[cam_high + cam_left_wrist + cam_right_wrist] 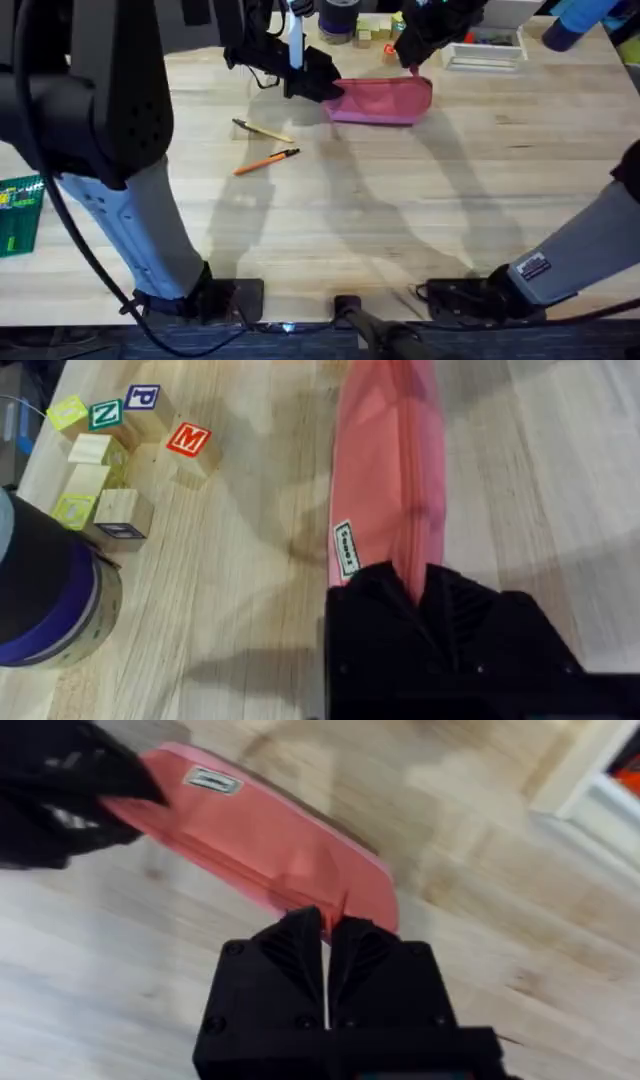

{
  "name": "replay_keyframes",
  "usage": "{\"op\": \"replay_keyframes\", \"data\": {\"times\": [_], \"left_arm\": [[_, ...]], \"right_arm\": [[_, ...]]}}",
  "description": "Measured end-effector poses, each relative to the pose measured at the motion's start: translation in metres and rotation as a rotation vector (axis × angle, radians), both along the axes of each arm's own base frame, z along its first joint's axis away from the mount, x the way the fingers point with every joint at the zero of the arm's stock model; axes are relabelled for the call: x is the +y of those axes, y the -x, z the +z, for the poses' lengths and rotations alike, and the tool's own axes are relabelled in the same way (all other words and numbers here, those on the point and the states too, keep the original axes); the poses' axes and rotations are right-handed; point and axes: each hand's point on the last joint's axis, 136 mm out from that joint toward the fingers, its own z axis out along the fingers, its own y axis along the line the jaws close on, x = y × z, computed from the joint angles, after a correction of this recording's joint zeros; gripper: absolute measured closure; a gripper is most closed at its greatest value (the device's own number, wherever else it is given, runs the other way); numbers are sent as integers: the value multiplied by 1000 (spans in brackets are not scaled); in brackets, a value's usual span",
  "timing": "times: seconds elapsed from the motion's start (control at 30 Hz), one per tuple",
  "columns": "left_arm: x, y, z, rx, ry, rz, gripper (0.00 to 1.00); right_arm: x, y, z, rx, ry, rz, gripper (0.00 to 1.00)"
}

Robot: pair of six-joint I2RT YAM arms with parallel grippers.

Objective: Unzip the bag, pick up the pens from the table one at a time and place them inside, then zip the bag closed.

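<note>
The pink bag (382, 101) is held up above the back middle of the table (400, 220). My left gripper (318, 82) is shut on its left end, and in the left wrist view the black fingers (385, 595) pinch the pink fabric (390, 460). My right gripper (414, 62) is at the bag's right end, shut on a small pink zipper tab (341, 907) beside the bag's body (270, 840). I cannot tell how far the zipper is open. Two pens lie left of the bag: a tan one (262, 131) and an orange one (267, 161).
Lettered wooden blocks (110, 460) and a dark cylinder with a purple band (45, 600) stand behind the bag's left end. A white tray (485, 50) sits at the back right. A green object (18, 210) lies at the left edge.
</note>
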Motion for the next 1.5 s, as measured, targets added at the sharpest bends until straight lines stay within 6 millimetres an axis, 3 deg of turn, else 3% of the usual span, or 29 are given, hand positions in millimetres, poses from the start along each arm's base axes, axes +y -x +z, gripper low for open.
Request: {"op": "replay_keyframes", "data": {"times": [0.1, 0.37, 0.47, 0.6, 0.87, 1.13, 1.5], "left_arm": [[3, -2, -1, 0, -4, 8, 959], [4, -3, -1, -1, -6, 12, 959], [4, -2, -1, -1, -6, 10, 959], [4, -2, -1, -1, -6, 10, 959], [4, -2, -1, 0, -4, 10, 959], [4, -2, 0, 0, -3, 10, 959], [5, -3, 0, -1, -3, 14, 959]], "right_arm": [[16, 5, 0, 46, -132, -87, 969], [29, 3, -2, 73, -222, -149, 968], [56, -6, -11, 73, -284, -123, 968], [80, -9, -9, 47, -322, -92, 970], [104, -9, -5, 21, -352, -65, 970], [145, -10, -17, 71, -475, -41, 971], [149, -13, -14, 84, -526, -59, 971]]}}
